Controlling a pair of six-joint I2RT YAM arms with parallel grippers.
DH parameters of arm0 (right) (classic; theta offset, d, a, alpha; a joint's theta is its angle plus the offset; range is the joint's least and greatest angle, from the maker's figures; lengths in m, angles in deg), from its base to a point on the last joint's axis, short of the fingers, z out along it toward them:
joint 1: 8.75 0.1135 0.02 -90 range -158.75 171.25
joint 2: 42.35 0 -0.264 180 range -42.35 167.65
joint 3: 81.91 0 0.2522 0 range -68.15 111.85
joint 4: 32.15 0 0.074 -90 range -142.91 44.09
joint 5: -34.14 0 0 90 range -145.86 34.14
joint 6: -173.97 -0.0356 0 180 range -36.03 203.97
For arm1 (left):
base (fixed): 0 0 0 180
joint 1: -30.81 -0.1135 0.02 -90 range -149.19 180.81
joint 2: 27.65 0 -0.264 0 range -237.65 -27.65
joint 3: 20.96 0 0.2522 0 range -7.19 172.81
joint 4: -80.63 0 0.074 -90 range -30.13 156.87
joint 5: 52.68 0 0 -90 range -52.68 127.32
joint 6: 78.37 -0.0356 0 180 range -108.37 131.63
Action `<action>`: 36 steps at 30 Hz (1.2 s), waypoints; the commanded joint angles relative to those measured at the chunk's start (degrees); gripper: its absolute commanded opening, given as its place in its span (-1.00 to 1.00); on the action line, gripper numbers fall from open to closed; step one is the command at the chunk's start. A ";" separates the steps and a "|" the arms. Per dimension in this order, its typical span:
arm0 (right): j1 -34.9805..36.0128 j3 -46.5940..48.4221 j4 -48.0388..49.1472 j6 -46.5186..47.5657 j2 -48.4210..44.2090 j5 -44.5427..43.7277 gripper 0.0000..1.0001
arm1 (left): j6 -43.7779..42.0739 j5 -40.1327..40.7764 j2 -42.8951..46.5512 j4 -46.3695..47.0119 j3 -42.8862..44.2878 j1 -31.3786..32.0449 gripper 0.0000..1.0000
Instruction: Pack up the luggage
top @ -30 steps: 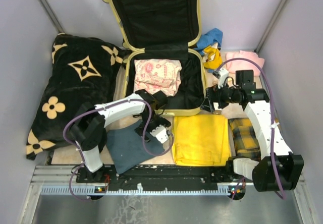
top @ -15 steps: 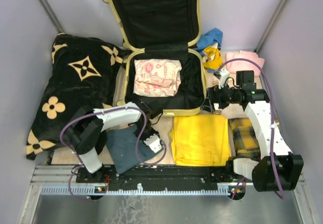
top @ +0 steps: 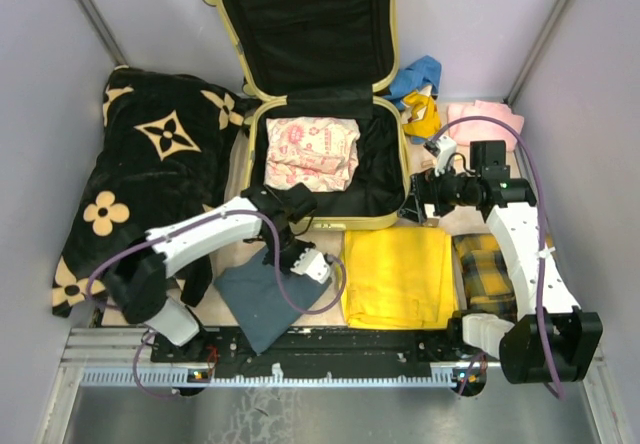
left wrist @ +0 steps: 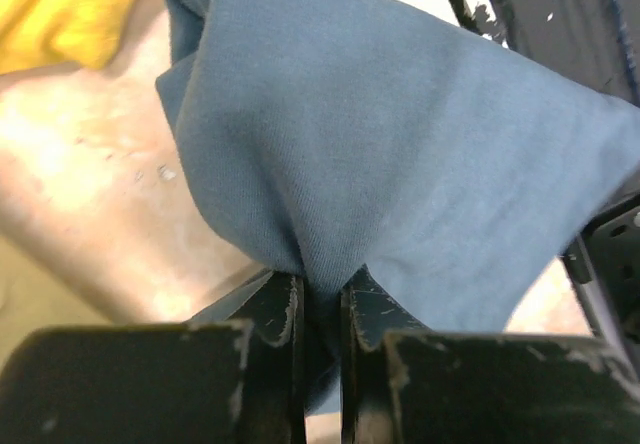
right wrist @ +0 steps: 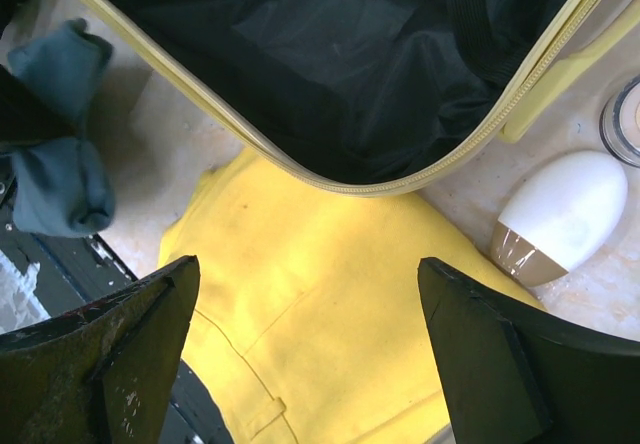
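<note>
The luggage point(top: 402, 149) lies open, its lid flat at the back and a pink patterned cloth point(top: 312, 152) in its black-lined base. In front of it lies a blue-grey garment point(top: 255, 299). My left gripper point(top: 288, 262) is shut on a pinched fold of it; in the left wrist view the garment point(left wrist: 400, 144) bunches between the fingers point(left wrist: 285, 309). My right gripper point(right wrist: 308, 264) is open with nothing in it. It hovers over a folded yellow garment point(right wrist: 330, 314) by the luggage's near right corner point(right wrist: 400, 186).
A black blanket with tan flowers point(top: 140, 174) fills the left side. A yellow-and-black plaid cloth point(top: 485, 269) lies right of the yellow garment point(top: 398, 274). Pink point(top: 485, 119) and blue point(top: 415, 74) cloths sit at the back right. A white bottle point(right wrist: 560, 214) lies beside the luggage.
My left gripper has gone from open to shut on the blue-grey garment and has pulled a fold of it up. The right arm has not moved.
</note>
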 commanded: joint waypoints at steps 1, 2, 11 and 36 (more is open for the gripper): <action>-0.63 0.12 1.70 -0.49 -1.95 1.64 0.80 | 8.62 -2.72 7.62 -6.03 3.07 -0.42 -1.00; -0.62 0.09 1.76 -0.49 -1.91 1.72 0.80 | 9.73 -2.22 8.74 -6.12 3.45 -0.82 -1.00; -0.69 -0.59 2.30 -0.96 -2.74 2.18 0.80 | 22.06 -8.45 3.79 -7.80 23.29 -13.50 -1.00; -0.97 -2.67 4.95 -4.62 -3.05 4.54 0.80 | 56.59 -10.59 -21.39 5.73 45.99 -30.59 -0.99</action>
